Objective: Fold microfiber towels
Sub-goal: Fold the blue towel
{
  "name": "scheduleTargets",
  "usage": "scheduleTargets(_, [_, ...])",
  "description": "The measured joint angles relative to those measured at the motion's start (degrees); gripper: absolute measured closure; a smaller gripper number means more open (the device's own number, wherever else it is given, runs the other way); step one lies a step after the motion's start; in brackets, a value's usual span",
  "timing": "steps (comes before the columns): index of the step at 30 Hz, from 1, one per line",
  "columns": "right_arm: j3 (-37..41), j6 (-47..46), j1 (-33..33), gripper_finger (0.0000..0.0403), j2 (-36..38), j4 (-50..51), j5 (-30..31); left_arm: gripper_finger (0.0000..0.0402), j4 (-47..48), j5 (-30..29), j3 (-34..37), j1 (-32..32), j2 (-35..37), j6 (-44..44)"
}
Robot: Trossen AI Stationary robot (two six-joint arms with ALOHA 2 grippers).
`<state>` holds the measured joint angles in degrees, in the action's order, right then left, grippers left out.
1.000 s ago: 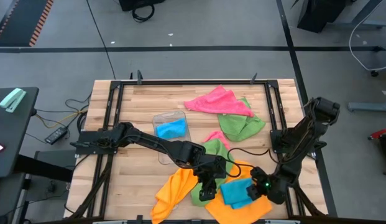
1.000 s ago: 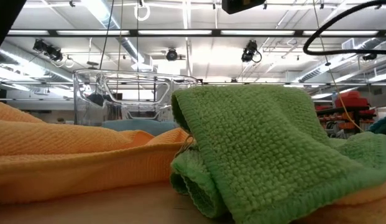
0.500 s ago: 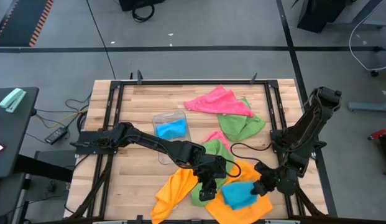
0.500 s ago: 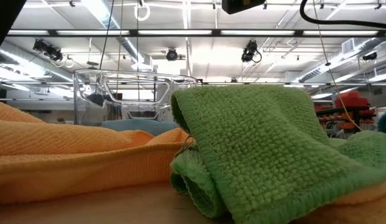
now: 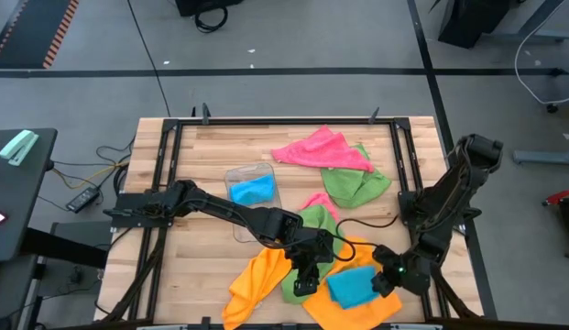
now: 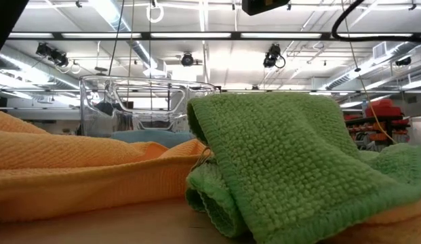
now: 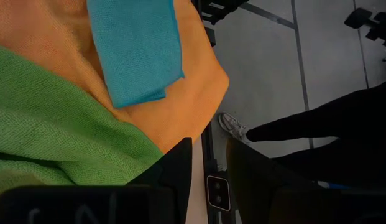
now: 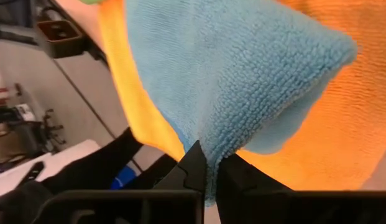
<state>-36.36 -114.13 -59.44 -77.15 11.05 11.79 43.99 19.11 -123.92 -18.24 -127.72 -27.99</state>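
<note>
Wooden table (image 5: 202, 151) over grey floor; right tool (image 8: 209, 167) pinches the blue towel (image 5: 350, 284), left tool (image 7: 208, 163) slightly parted, empty

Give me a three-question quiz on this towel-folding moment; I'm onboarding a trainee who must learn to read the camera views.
1. True or false: the right gripper is shut on the blue towel.
2. Which towel lies directly under the blue towel? A) pink B) orange C) green
3. Fill in: the clear plastic tray holds a second ____ cloth.

Key:
1. True; the right wrist view shows its fingertips pinching the towel's edge.
2. B, the orange towel.
3. Blue.
</note>
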Motion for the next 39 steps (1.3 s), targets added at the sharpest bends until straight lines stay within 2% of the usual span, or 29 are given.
scheduleTargets(17, [0.0, -0.04, 0.02, 0.0379, -5.71, -0.54, -3.96, 0.0294, 0.02, 0.0, 0.0, 0.0, 0.0, 0.13])
scheduleTargets(29, [0.0, -1.26, 0.0, 0.0379, -6.13, -6.55, -4.81, 0.0294, 0.02, 0.0, 0.0, 0.0, 0.0, 0.17])
scheduleTargets(39, [0.0, -1.33, 0.02, 0.0379, -6.2, -3.05, -5.02, 0.0294, 0.01, 0.0, 0.0, 0.0, 0.0, 0.15])
